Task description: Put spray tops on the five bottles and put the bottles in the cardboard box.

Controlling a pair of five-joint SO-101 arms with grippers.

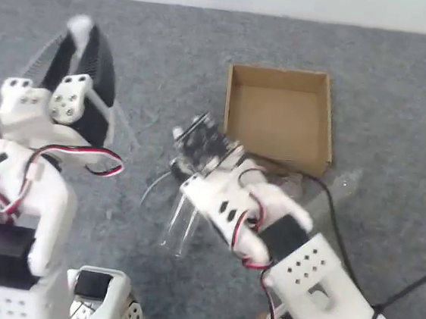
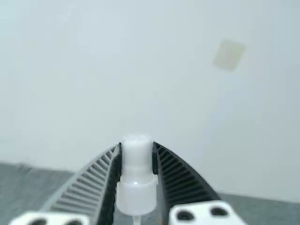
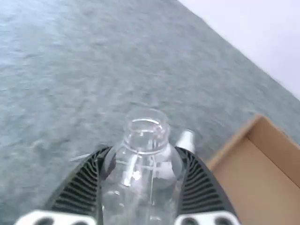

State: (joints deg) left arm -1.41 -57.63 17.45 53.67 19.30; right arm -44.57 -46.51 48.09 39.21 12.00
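Now capping: left end effector [image 2: 137,149] clamps top [image 2: 136,180], right end effector [image 3: 143,154] clamps bottle [image 3: 140,180]; next, likely centre top over it.

A lab-style test bench is indicated by grey carpet [image 1: 154,62], a bare white wall [image 2: 93,70] and a white printed robot arm [image 1: 322,285].

The cardboard box [image 1: 278,117] stands open at the top, with bare carpet [image 1: 165,71] between it and the left arm [image 1: 38,187]. The right arm [image 1: 268,219] and a black cable [image 1: 331,208] crowd its near side, and a clear bottle [image 1: 345,182] lies by its near right corner.
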